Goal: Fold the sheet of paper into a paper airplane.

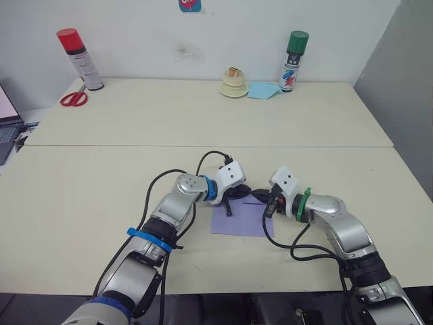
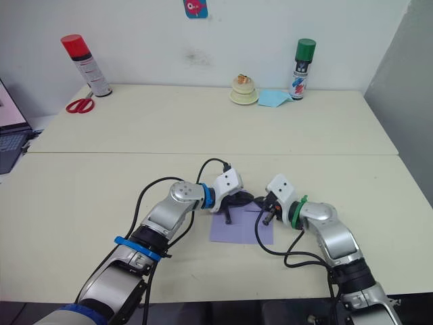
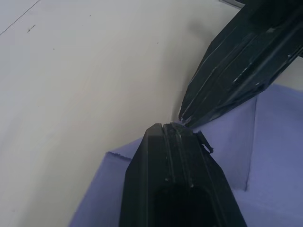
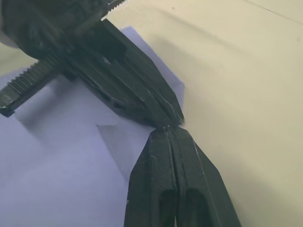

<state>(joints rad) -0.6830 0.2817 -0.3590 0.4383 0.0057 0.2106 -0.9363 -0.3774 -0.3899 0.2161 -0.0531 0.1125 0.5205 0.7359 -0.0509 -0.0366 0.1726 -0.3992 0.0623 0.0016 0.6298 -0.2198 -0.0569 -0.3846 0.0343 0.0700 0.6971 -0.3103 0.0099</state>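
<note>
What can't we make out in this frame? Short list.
- Far edge of the sheet of paper: head views, covered where the left tool and right tool meet.
- Whether either tool pinches paper: wrist views, tips block the contact.
- Spray can labels: too small.

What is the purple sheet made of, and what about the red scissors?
The purple sheet looks like thin matte paper: it lies flat and holds sharp fold creases. The scissors seem to have glossy red plastic handles; their blades are too small to judge, probably metal.
</note>
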